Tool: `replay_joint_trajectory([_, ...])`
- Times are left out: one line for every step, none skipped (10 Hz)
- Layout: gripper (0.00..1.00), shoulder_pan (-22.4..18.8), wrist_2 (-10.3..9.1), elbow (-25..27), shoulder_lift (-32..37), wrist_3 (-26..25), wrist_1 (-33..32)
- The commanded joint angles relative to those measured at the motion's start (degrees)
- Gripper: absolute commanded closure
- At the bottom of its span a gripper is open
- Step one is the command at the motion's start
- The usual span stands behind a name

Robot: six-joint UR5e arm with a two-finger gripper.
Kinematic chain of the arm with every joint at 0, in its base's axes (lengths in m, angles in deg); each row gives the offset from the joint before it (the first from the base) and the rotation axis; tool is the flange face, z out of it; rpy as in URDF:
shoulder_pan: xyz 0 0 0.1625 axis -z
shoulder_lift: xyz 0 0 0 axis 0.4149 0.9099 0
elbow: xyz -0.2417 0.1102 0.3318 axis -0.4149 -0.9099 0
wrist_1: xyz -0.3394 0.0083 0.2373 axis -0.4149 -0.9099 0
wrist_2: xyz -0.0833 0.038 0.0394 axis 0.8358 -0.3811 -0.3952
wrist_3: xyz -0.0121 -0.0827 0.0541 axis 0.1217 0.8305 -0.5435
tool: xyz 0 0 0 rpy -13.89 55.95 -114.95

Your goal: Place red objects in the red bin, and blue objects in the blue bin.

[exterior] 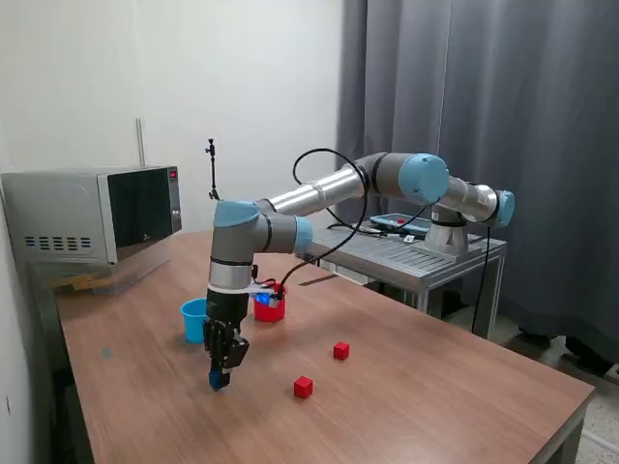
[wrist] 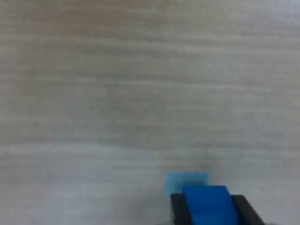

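A dark blue cube [wrist: 206,204] is seen pinched between the two black fingers [wrist: 178,208] of the gripper [exterior: 220,377], which is pointed straight down just over the wooden table [exterior: 435,387]; in the exterior view the cube shows as a blue patch at the fingertips, and whether it touches the tabletop cannot be told. In the wrist view a pale blue square patch is seen on the blurred wood grain just beside the cube. Behind the gripper, the light blue cup [exterior: 194,319] is stood upright on the table, with the red cup [exterior: 270,305] near it toward the exterior view's right, partly screened by the wrist and its cable. Two red cubes are left on the open tabletop: one [exterior: 304,387] near the gripper toward the exterior view's right, the other [exterior: 341,351] a little farther back and to the right again, the pair lying apart. A second blue cube is not made out in either view. A microwave [exterior: 97,213] is set at the table's far corner on the exterior view's left, and the arm's base is mounted on a metal stand [exterior: 416,256] before grey curtains [exterior: 503,106].
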Motion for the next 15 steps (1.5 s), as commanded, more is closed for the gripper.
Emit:
replay_joint_trajectory([1.0, -0.02, 1.26, -2.27, 1.12, -0.09, 0.03])
replay_joint_trajectory([1.0, 0.06, 3.27, -2.2, 2.95, -0.09, 0.21])
replay_joint_trajectory([1.0, 0.15, 3.64, -1.67, 4.45, -0.17, 0.3])
replay_joint_trajectory([1.0, 0.76, 4.34, -0.71, 5.77, -0.26, 0.3])
replay_joint_trajectory([1.0, 2.25, 7.04, 1.3, 8.04, -2.79, 1.08])
replay_joint_trajectory([1.0, 2.96, 8.9, 3.67, 10.07, -5.16, 2.48])
replay_joint_trajectory([1.0, 3.58, 10.05, 7.44, 12.18, -5.45, 4.41])
replay_joint_trajectory([1.0, 4.36, 10.23, 10.0, 12.89, -5.62, 5.21])
replay_joint_trajectory([1.0, 5.24, 10.15, 11.33, 12.99, -5.71, 5.91])
replay_joint_trajectory([1.0, 5.34, 10.32, 12.3, 13.07, -5.89, 6.1])
replay_joint_trajectory([1.0, 5.69, 10.32, 13.0, 13.08, -7.11, 6.1])
replay_joint_trajectory([1.0, 6.65, 10.67, 13.45, 13.16, -7.73, 6.18])
replay_joint_trajectory([1.0, 7.18, 11.63, 13.62, 13.16, -7.82, 6.19])
replay_joint_trajectory([1.0, 7.53, 12.25, 13.63, 13.16, -7.82, 6.27])
replay_joint_trajectory([1.0, 7.8, 12.26, 13.63, 13.16, -7.82, 6.27])
